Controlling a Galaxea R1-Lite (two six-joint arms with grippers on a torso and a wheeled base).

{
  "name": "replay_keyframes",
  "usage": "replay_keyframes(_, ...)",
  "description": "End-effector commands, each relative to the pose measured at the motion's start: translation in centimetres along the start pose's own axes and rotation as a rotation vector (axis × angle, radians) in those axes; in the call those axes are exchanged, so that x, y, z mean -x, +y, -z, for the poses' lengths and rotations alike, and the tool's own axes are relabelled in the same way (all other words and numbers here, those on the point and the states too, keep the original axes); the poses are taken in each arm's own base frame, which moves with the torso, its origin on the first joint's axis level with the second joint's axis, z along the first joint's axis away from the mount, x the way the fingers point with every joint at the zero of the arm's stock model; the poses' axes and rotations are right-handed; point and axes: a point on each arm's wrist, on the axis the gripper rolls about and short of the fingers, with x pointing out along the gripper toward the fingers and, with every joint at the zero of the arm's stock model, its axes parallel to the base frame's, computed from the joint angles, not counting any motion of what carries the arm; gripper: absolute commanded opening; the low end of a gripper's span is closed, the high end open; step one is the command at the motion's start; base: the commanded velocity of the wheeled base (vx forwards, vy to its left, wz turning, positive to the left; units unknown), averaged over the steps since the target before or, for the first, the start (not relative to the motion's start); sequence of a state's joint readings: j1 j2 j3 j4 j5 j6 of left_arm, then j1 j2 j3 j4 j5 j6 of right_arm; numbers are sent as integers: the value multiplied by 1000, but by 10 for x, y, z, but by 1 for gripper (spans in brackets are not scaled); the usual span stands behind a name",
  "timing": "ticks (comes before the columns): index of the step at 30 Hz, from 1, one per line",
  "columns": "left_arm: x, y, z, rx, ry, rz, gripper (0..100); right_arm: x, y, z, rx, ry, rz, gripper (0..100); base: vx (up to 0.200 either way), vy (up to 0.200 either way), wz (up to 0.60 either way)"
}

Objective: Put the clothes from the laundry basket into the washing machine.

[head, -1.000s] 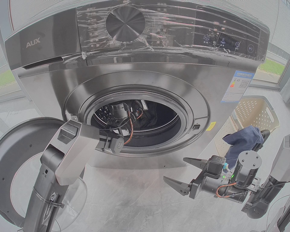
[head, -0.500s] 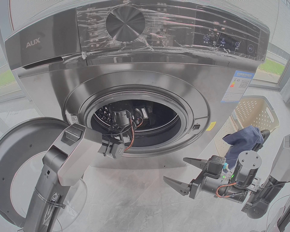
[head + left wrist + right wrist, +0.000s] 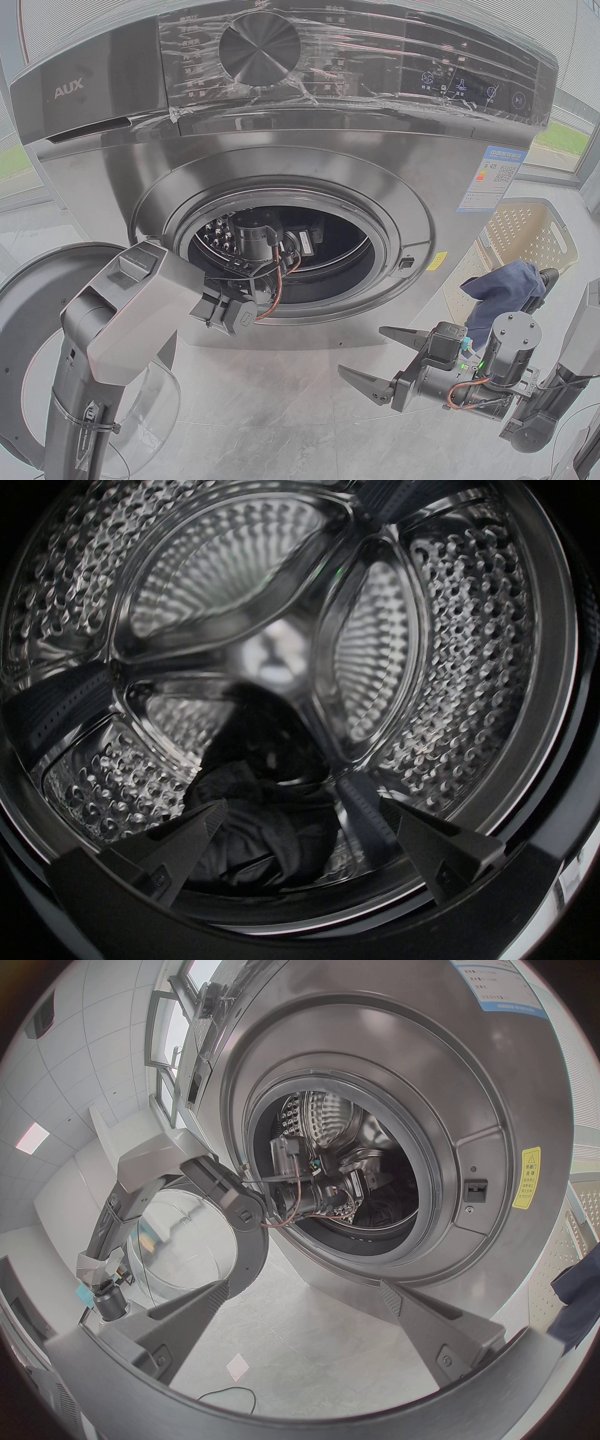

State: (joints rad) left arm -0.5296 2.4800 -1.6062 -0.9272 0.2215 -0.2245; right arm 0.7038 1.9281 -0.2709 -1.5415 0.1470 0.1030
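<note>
A grey front-loading washing machine (image 3: 300,150) stands on a pale tiled floor (image 3: 262,406). Its round glass door (image 3: 31,337) is swung wide open to the robot's left. The left arm passes through the door opening, so that its wrist sits inside the rim of the steel drum (image 3: 475,636). From the left wrist view, the left end effector (image 3: 303,805) has its two dark pointed fingers spread wide apart with nothing between them. They point into the drum, just above its bottom. A dark garment (image 3: 262,849) lies crumpled at the bottom of the drum, beyond the fingertips. It appears to be black or very dark cloth, though the dim light inside makes its kind hard to tell, and it is unclear whether the fingers touch it. The right end effector (image 3: 361,350) hangs low over the floor in front of the machine, towards the robot's right and well clear of the door opening. Its fingers are also spread and empty, and they aim towards the machine. A beige perforated laundry basket (image 3: 531,231) sits to the right of the machine, close to its side. A blue garment (image 3: 503,287) hangs bunched at the near edge of the basket, just behind the right arm's wrist.
</note>
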Motion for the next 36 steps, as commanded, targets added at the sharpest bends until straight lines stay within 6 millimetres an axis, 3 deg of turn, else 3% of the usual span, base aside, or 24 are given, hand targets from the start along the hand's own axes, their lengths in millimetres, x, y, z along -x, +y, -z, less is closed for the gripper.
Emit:
replay_keyframes(1,9,-18,-24,13,-47,41,100,0,0,0,0,-1,-1,100,0,0,0)
replay_keyframes(7,13,-21,-22,9,-54,53,100,1,0,-1,0,-2,1,100,0,0,0)
replay_keyframes(15,43,-27,10,-36,63,73,100,2,0,-1,1,-4,1,100,0,0,0)
replay_keyframes(18,72,-28,15,-54,94,115,100,4,-2,0,-1,3,9,100,0,0,0)
replay_keyframes(19,73,-28,15,-55,96,117,100,4,-2,0,-1,3,9,100,0,0,0)
replay_keyframes(23,116,-24,16,-71,140,149,100,6,-3,-2,-1,-4,13,100,0,0,0)
replay_keyframes(31,195,-25,-17,-61,124,262,100,31,-7,-14,4,-42,64,100,0,0,0)
replay_keyframes(32,195,-25,-17,-61,124,262,100,31,-7,-14,4,-42,64,100,0,0,0)
replay_keyframes(33,216,-24,-24,-60,127,285,100,41,-10,-18,5,-61,89,100,0,0,0)
replay_keyframes(36,240,-19,-36,-58,122,292,100,55,-15,-23,3,-80,125,100,0,0,0)
